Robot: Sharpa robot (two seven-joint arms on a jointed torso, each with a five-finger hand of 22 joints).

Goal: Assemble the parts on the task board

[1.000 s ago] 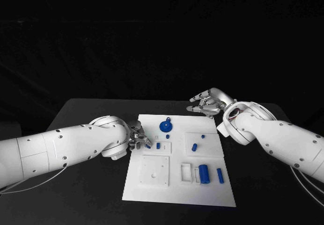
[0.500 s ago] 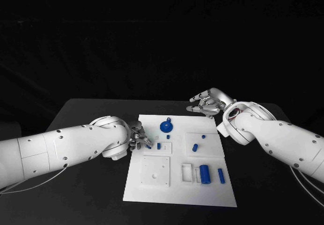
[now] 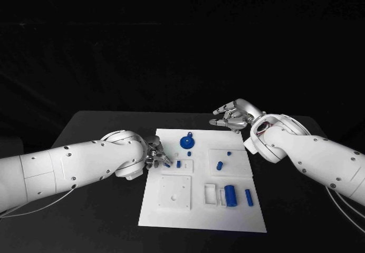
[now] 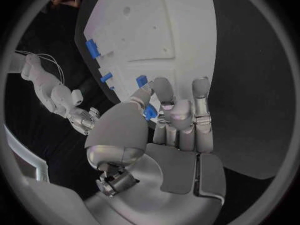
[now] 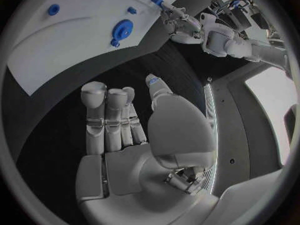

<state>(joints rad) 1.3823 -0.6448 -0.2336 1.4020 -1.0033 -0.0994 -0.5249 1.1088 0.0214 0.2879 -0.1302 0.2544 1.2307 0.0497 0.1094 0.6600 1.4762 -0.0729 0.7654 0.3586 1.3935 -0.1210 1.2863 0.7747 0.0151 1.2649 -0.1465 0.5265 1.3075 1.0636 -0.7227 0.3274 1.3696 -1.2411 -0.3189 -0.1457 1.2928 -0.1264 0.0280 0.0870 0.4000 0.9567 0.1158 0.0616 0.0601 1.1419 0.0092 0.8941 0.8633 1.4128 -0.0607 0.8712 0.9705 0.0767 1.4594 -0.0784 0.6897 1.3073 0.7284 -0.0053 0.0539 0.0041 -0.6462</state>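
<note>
The white task board [image 3: 201, 216] lies in the middle of the black table. My left hand [image 3: 156, 156] is at the board's left edge and pinches a small blue part [image 4: 150, 112] between thumb and fingers, just above the board; the right wrist view shows this part [image 5: 156, 0] at the left hand's fingertips too. A small blue peg [image 3: 179, 164] stands in a white block right beside it. My right hand [image 3: 234, 117] hovers over the table past the board's far right corner, fingers apart, holding nothing. A blue round disc [image 3: 186, 142] lies at the board's far side.
On the board's near right are a blue cylinder [image 3: 230, 195] and a blue bar [image 3: 248, 197], next to a white frame [image 3: 211, 193]. A white square plate [image 3: 174, 192] sits near left. Small blue pegs [image 3: 219, 165] lie in the right middle.
</note>
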